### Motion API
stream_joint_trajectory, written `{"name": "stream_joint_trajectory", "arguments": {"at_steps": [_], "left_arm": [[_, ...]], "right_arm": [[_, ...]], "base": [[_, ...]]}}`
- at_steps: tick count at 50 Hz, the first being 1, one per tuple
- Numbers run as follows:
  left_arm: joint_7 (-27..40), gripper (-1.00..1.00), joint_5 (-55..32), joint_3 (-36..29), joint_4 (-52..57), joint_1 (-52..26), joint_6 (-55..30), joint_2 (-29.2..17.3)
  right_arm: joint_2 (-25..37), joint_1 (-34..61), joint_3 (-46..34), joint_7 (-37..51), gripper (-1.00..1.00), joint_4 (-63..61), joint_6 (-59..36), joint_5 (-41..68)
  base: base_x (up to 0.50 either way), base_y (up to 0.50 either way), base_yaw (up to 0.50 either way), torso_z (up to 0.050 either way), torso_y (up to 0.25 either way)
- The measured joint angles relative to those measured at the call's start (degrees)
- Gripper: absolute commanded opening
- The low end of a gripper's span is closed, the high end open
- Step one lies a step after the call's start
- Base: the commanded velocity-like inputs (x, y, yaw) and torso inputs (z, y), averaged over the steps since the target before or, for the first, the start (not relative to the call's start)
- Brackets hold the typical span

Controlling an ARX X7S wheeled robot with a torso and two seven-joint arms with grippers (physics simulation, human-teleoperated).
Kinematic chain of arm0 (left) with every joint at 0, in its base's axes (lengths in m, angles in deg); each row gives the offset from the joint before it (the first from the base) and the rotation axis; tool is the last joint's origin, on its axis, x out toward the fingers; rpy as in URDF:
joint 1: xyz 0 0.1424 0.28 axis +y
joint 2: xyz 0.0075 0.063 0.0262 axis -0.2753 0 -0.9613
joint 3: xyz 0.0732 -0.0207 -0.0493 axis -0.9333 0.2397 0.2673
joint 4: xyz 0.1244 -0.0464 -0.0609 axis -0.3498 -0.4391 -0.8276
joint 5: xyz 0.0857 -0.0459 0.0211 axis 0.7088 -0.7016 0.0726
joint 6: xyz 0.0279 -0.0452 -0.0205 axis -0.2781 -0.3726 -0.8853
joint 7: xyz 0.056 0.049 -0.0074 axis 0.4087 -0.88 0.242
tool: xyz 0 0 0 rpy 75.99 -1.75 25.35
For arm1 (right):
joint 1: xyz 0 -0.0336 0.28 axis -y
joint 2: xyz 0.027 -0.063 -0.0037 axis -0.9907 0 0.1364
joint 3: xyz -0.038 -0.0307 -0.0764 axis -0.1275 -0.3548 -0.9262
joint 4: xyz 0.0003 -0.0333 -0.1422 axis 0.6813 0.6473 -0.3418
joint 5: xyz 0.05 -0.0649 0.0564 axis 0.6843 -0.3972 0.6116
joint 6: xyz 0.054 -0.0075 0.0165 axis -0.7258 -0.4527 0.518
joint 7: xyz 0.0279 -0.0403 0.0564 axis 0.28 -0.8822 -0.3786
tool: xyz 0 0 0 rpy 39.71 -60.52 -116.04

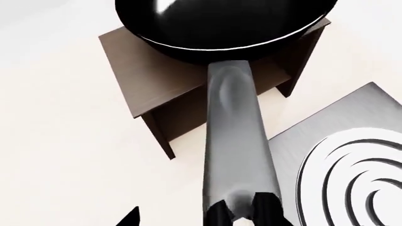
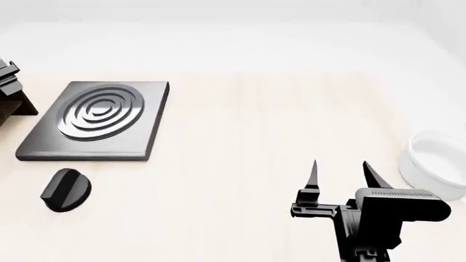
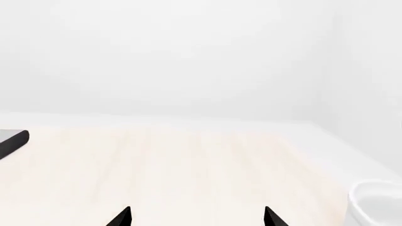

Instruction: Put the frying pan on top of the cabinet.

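Observation:
In the left wrist view the black frying pan (image 1: 226, 23) lies over the flat top of the dark brown cabinet (image 1: 144, 75). I cannot tell if it touches the top. Its long grey handle (image 1: 236, 132) reaches back between my left gripper's (image 1: 199, 215) jaws. The jaws stand wide. One fingertip (image 1: 130, 217) is well clear of the handle and the other is beside the handle's end. In the head view the pan is out of view. My right gripper (image 2: 340, 173) is open and empty above the table, and also shows in the right wrist view (image 3: 196, 217).
The square dark grey hob (image 2: 95, 117) with rings lies at the left, next to the cabinet, and also shows in the left wrist view (image 1: 351, 160). A black knob (image 2: 65, 189) lies in front of it. A white bowl (image 2: 437, 164) stands at the right edge.

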Motion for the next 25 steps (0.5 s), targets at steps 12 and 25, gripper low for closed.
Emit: {"name": "stream_joint_trajectory", "arguments": {"at_steps": [12,25], "left_arm": [[-1.1,1.0,0.3,-2.5,0.0,-0.5,0.6,0.2],[-2.5,1.0,1.3,-5.5,0.0,-1.3,0.7,0.5]], "right_arm": [[0.1,0.0,-0.4,0.0,1.0,0.2,0.3,0.2],[0.2,-0.2,-0.5,0.2,1.0,0.1,0.6,0.4]], "base": [[0.0,0.0,0.0,0.0,0.25],[0.0,0.0,0.0,0.0,0.25]]}}
